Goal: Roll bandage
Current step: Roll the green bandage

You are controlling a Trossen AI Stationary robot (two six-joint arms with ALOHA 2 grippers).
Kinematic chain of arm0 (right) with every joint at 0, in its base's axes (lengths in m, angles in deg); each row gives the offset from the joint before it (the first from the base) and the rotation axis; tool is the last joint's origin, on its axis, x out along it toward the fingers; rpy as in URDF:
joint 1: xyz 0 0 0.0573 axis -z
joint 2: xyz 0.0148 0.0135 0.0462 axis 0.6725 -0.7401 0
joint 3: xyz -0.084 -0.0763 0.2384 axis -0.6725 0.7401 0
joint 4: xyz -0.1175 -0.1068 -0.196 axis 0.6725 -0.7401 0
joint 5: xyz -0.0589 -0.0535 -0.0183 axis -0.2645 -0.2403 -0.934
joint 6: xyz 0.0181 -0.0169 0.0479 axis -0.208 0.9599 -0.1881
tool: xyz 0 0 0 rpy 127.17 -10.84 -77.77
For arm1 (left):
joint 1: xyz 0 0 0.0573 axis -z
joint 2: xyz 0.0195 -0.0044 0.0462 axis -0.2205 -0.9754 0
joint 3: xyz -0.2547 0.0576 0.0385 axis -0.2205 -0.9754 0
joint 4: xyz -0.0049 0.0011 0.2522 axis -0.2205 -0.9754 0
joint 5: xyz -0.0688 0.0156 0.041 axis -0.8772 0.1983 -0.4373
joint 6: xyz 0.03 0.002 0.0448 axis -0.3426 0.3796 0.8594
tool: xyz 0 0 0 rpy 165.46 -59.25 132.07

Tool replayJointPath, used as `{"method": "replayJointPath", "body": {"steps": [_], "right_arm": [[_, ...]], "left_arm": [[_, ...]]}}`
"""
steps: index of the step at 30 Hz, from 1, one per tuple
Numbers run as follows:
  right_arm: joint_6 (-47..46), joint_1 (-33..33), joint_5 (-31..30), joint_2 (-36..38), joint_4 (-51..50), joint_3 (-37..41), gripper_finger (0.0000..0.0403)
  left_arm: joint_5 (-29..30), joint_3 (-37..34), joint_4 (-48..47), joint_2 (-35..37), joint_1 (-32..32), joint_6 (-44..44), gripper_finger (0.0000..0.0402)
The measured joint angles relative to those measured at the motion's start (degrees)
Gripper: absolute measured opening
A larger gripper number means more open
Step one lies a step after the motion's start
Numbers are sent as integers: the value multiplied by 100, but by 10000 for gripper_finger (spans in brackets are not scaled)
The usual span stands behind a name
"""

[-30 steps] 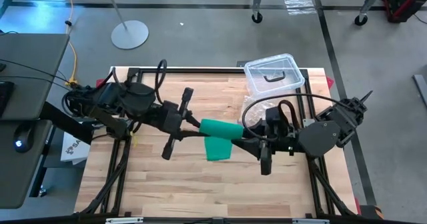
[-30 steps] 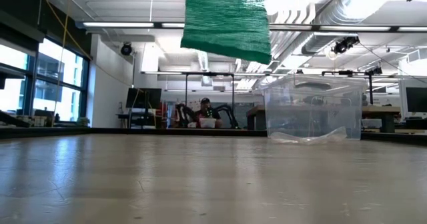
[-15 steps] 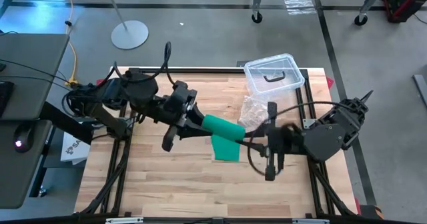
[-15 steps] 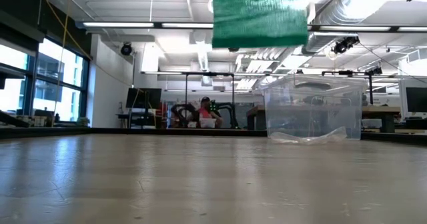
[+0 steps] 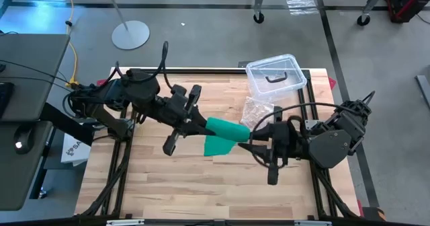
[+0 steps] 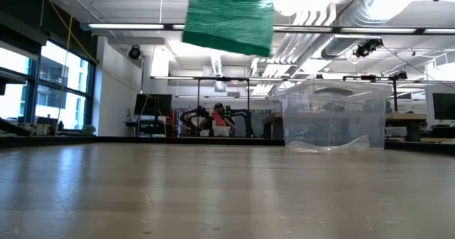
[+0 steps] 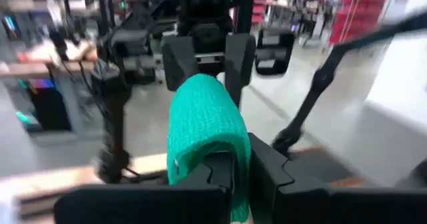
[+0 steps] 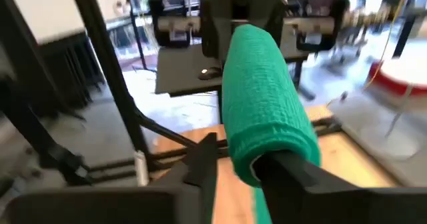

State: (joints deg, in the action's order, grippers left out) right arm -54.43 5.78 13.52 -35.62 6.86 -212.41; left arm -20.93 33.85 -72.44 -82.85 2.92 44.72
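1. Above the table (image 5: 168,185) middle, left gripper (image 5: 203,126) is clamped on one end of the bandage (image 5: 225,130).
2. Right gripper (image 5: 250,139) has one finger in the roll's opposite end; green tail hangs beneath.
3. Judgement: turn both ends evenly, keeping the tail taut.

A green bandage held up in the air

The bandage (image 5: 224,133) is bright green and made of stretchy, ribbed cloth. Part of it is rolled up into a fat tube, and that roll lies level and a bit slanted, high over the middle of the wooden table. It does not touch the table. One loose end hangs down from the roll like a small flag. From table height, that flat green flap (image 6: 229,17) shows up near the ceiling lights, a little tilted. Up close, the roll (image 8: 265,104) looks thick and round, with tiny knit lines all over it (image 7: 204,134).
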Motion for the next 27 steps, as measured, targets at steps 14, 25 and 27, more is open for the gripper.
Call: {"method": "replayJointPath", "body": {"steps": [14,25,27], "right_arm": [[-938,50,-250,-4,142,9,128],[2428,-53,-232,-18,-195,-15,19],[3270,-90,-268,-56,-316,-13,30]], "left_arm": [[1200,4,-193,2,504,1837,41],[407,0,224,33,264,-1162,110],[376,0,238,37,153,-1982,114]]}}
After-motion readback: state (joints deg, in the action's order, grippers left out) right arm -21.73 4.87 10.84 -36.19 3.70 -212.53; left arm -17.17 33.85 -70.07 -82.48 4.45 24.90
